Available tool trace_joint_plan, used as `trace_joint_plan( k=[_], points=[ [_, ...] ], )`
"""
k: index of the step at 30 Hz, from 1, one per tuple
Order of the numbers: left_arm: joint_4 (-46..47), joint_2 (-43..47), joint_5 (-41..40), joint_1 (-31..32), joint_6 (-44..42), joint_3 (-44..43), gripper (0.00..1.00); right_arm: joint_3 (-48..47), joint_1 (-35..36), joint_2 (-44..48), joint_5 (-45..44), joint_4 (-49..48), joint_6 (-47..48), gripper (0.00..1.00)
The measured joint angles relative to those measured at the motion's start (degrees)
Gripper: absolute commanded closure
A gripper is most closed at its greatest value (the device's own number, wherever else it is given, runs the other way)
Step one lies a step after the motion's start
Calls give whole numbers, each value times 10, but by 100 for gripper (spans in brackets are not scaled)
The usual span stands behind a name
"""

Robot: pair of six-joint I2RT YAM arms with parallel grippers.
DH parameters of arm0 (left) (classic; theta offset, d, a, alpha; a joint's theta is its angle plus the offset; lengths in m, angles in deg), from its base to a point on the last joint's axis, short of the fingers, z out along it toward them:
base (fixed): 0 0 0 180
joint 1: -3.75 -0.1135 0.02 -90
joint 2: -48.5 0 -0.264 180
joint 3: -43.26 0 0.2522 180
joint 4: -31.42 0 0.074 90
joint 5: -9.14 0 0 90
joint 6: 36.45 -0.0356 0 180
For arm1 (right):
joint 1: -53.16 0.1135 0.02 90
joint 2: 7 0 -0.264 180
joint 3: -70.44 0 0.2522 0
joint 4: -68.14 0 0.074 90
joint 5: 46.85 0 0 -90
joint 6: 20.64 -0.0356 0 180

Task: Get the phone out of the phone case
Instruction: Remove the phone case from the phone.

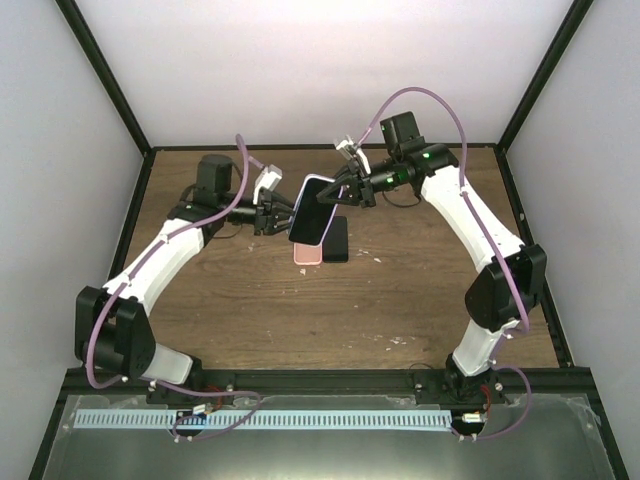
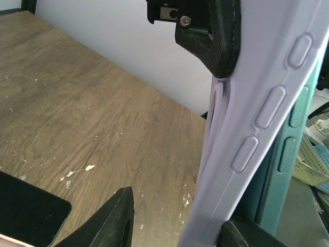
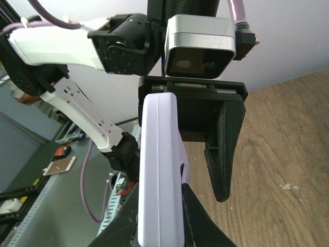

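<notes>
From above I see the phone case [image 1: 314, 208] lifted off the table [image 1: 250, 300] between both arms, left wrist, left gripper [image 2: 180, 221] spread, case touching one finger, right wrist, right gripper [image 3: 162, 226] clamped on it.

L claw [image 1: 290, 216] open, R claw [image 1: 337, 196] clamped.

The wooden table [image 1: 420, 290] carries a black slab [image 1: 337, 240] beside a pink one [image 1: 307, 255].

Phone case [image 1: 315, 208] up over mid-desk [image 1: 420, 290], left fingers [image 1: 281, 216] at its left, right fingers [image 1: 347, 192] at its right; two slabs [image 1: 336, 240] lie beneath.
</notes>
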Motion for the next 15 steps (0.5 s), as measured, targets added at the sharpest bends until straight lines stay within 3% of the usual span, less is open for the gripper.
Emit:
trace_joint_plan(
  k=[10,13,15],
  points=[
    [-10,-6,-2,4,-12,-6,91,-21,0,-16,-25,24,9,99],
    [-7,11,-2,4,-16,5,100,-26,0,-19,-24,28,2,85],
    [7,28,-3,2,4,20,100,-32,5,-20,-21,31,-2,77]
  ],
)
